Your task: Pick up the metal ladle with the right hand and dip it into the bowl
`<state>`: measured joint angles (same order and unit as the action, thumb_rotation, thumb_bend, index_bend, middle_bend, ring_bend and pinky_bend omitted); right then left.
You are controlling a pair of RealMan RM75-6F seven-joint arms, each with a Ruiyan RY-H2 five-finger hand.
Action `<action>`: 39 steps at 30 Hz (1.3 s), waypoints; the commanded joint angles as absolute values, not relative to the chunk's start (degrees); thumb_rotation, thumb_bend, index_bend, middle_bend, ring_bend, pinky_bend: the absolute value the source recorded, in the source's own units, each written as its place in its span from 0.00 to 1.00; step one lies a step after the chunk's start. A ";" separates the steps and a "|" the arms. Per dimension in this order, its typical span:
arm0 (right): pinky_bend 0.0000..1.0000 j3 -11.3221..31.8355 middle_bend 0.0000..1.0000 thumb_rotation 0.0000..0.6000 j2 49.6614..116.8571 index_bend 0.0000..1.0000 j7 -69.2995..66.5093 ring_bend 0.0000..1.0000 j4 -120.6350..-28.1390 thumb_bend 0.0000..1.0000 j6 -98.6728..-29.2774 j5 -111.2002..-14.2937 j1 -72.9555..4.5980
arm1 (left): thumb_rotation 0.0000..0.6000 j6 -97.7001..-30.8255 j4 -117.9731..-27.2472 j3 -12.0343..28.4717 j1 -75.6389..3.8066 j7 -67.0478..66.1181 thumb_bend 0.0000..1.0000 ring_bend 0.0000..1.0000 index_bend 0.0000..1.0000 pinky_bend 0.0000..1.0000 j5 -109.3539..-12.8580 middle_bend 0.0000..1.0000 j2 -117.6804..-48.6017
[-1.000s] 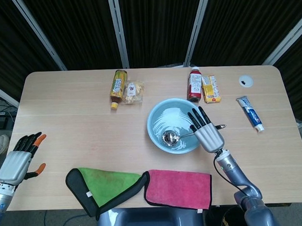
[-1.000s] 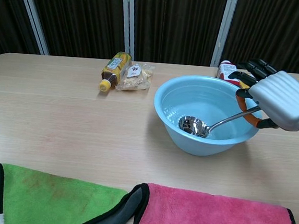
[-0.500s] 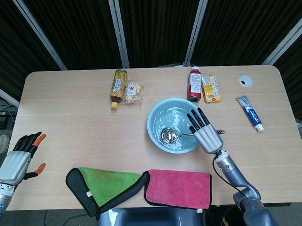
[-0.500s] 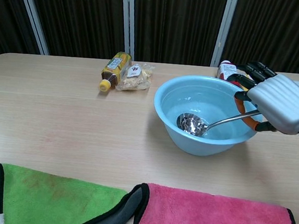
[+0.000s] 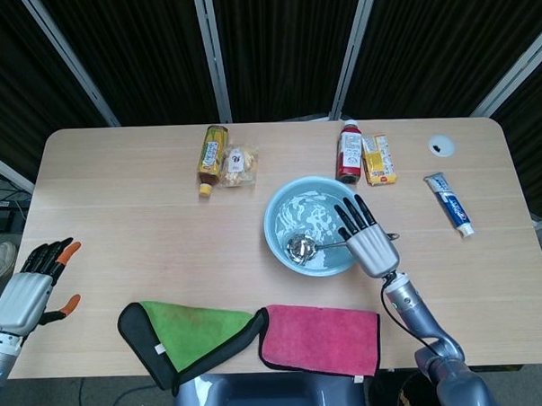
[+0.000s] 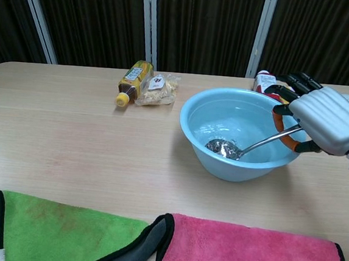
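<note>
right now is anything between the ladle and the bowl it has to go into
Nothing visible is. The right hand holds the metal ladle by its handle, and the scoop already sits down inside the blue bowl.

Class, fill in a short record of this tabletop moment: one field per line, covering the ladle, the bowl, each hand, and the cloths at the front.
ladle: metal ladle, scoop down inside the bowl, handle slanting up over the rim
bowl: light blue bowl, upright on the table
right hand: right hand holds the ladle handle
left hand: left hand at the table's left edge, fingers apart, holding nothing
cloths: green cloth and pink cloth side by side
</note>
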<state>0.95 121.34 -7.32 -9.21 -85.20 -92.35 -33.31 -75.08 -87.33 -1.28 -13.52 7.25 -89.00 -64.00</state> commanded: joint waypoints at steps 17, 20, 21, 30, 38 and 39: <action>0.00 6.04 0.15 1.00 112.72 0.73 -10.70 0.00 -25.24 0.37 -83.86 -88.09 -36.63 | 1.00 -76.37 -87.66 -1.73 -13.08 7.82 0.33 0.00 0.00 0.00 -90.32 0.00 -63.68; 0.00 6.81 0.15 1.00 110.89 0.73 -10.00 0.00 -28.56 0.37 -84.01 -87.66 -36.79 | 1.00 -76.42 -87.68 -1.81 -13.05 7.72 0.33 0.00 0.00 0.00 -90.46 0.00 -63.71; 0.00 7.17 0.15 1.00 110.26 0.73 -9.88 0.00 -29.71 0.37 -83.94 -87.42 -36.85 | 1.00 -76.41 -87.67 -1.83 -13.06 7.67 0.33 0.00 0.00 0.00 -90.48 0.00 -63.73; 0.00 8.84 0.15 1.00 105.11 0.73 -6.87 0.00 -38.98 0.37 -83.08 -86.22 -36.52 | 1.00 -77.16 -87.61 -1.89 -12.86 7.28 0.33 0.00 0.00 0.00 -91.07 0.00 -63.94; 0.00 9.04 0.15 1.00 103.90 0.73 -4.64 0.00 -40.96 0.37 -81.79 -85.95 -36.18 | 1.00 -77.80 -87.12 -1.85 -12.61 7.74 0.34 0.00 0.00 0.00 -91.20 0.00 -63.83; 0.00 9.02 0.15 1.00 103.91 0.73 -4.63 0.00 -40.93 0.37 -81.68 -85.97 -36.18 | 1.00 -77.92 -87.13 -1.87 -12.54 7.74 0.34 0.00 0.00 0.00 -91.23 0.00 -63.80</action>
